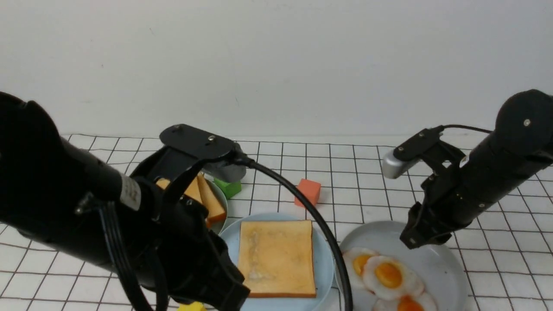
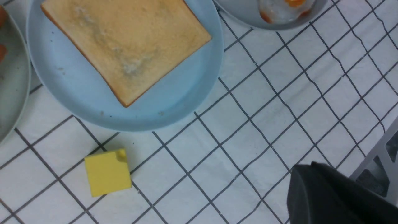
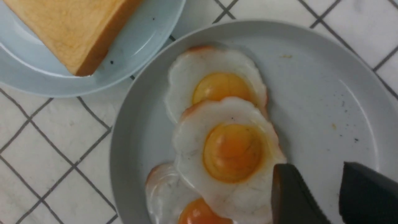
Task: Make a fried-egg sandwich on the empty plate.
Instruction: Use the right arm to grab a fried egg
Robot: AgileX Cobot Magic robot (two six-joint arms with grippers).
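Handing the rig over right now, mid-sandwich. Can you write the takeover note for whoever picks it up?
Left gripper: shut, empty, above the table near the yellow cube.
Right gripper: open, low over the grey plate, at the edge of the top fried egg of three overlapping ones.
Done: one toast slice lies flat on the light blue plate.
Left: move that egg onto the toast, then cap it with one of the spare toast slices behind the left arm.
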